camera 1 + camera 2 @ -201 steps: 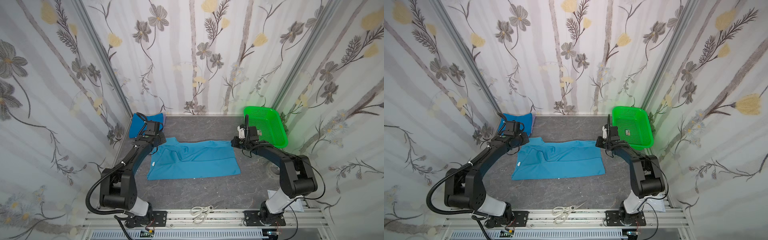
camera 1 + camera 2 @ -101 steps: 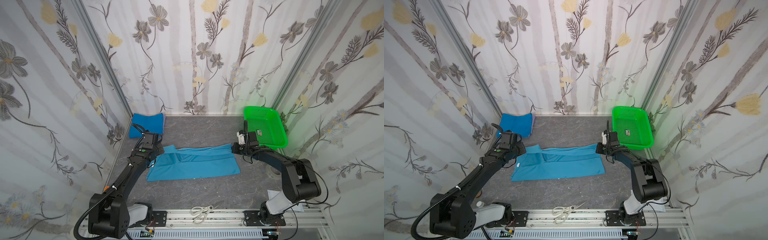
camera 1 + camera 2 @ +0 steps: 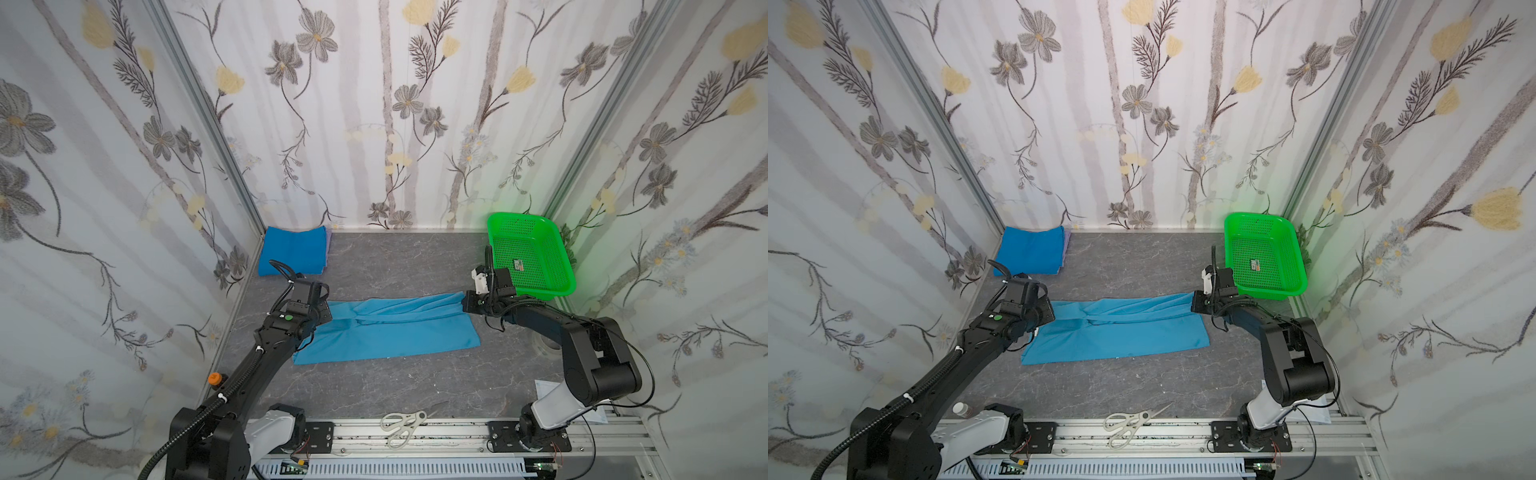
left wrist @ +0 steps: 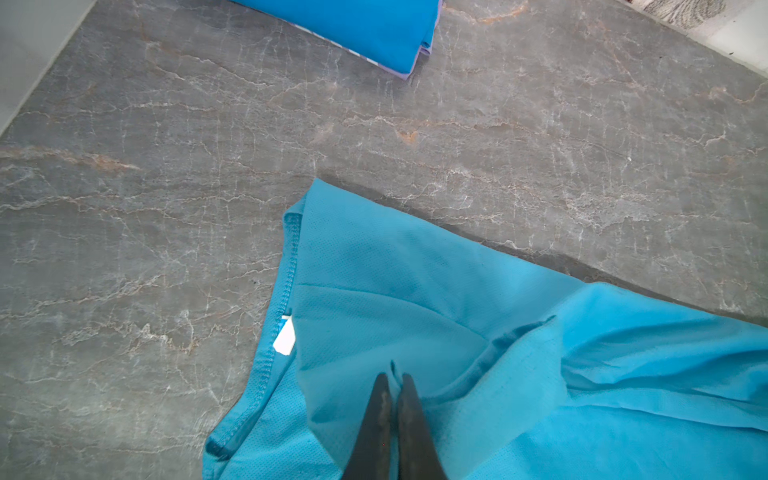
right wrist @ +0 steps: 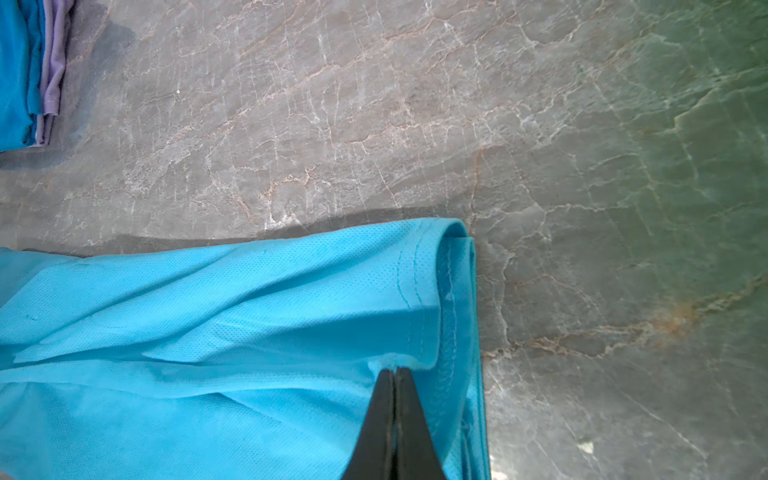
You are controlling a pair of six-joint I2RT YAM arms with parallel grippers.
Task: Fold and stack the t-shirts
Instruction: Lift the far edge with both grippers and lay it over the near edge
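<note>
A light sky-blue t-shirt [image 3: 386,332] [image 3: 1117,328] lies across the middle of the grey table, its far edge doubled over toward the front. My left gripper [image 4: 392,376] is shut on the cloth at the shirt's left end, beside the white neck label [image 4: 285,340]. My right gripper [image 5: 392,370] is shut on a pinch of cloth at the hemmed right end [image 5: 449,291]. In both top views the grippers [image 3: 322,309] [image 3: 467,303] hold the two ends low over the table. A folded royal blue t-shirt [image 3: 293,249] [image 3: 1032,249] lies in the back left corner on a lilac one [image 5: 52,83].
A bright green perforated basket [image 3: 528,257] [image 3: 1262,257] stands at the back right, just behind my right wrist. White-handled scissors [image 3: 403,426] [image 3: 1127,424] rest on the front rail. Flowered walls close in the back and both sides.
Both grippers have drawn the shirt's far edge toward the front, doubling it over the lower half. The left arm has pulled back from the folded pile, which now shows fully.
</note>
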